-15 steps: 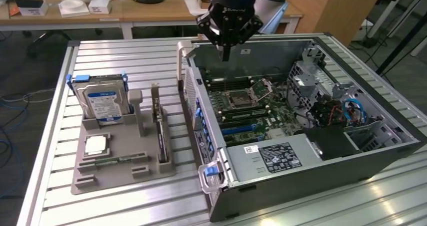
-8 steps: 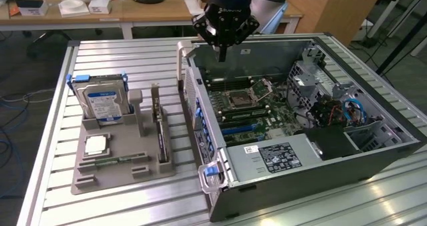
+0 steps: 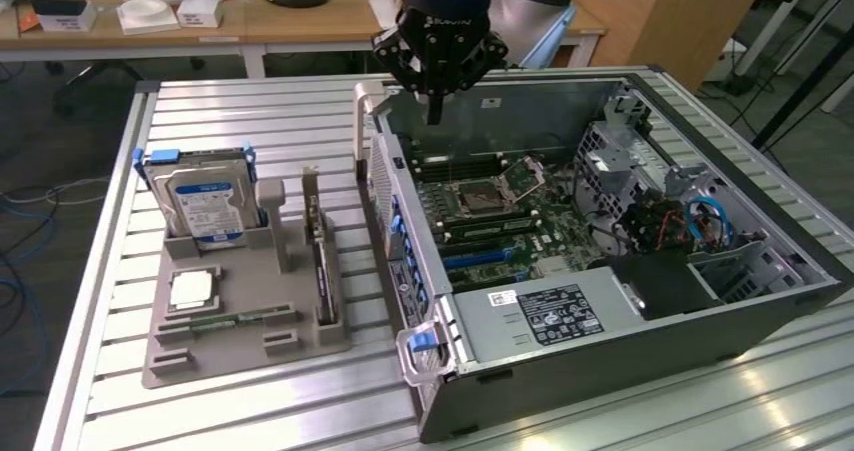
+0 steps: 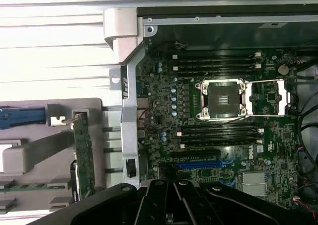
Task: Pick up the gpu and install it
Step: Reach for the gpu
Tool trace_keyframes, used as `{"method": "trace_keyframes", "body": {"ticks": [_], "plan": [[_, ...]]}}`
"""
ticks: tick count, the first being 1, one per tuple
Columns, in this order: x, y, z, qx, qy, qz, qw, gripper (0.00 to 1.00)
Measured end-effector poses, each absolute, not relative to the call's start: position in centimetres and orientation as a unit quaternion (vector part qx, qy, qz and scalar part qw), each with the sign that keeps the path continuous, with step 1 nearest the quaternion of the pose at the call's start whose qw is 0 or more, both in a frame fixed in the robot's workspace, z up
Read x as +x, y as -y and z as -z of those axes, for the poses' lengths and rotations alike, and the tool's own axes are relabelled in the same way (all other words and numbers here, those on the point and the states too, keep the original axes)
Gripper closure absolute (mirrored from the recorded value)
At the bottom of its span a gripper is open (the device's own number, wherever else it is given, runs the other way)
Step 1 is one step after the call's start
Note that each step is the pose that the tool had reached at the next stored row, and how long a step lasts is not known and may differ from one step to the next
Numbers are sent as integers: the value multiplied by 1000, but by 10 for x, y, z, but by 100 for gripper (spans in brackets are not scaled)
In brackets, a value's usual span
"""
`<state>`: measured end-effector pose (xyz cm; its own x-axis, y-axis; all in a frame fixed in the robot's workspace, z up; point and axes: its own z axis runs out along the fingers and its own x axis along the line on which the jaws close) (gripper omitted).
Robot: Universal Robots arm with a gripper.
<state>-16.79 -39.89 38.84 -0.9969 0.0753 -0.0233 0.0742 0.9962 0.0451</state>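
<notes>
**The gpu (image 3: 318, 251) in its holder — end effector (image 3: 434, 111) closed and empty**

Exterior view: on the worktop (image 3: 240, 111), the gpu stands on edge in the grey holder (image 3: 214, 356), at nine o'clock from the open computer case (image 3: 641, 321). Farther back, at twelve o'clock, the end effector hangs over the case's far edge — fingers together, gripping nothing.

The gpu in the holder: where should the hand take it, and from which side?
Grip the gpu by its top edge, near the middle, coming straight down. It stands on edge in a slot of the holder, so both faces are free up there, while the slot covers its lower edge.
</notes>
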Motion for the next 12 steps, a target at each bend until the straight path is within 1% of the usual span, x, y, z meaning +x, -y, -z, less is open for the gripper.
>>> {"method": "trace_keyframes", "body": {"ticks": [12], "plan": [[-186, 399, -387, 37, -999, -22, 12, 89]]}}
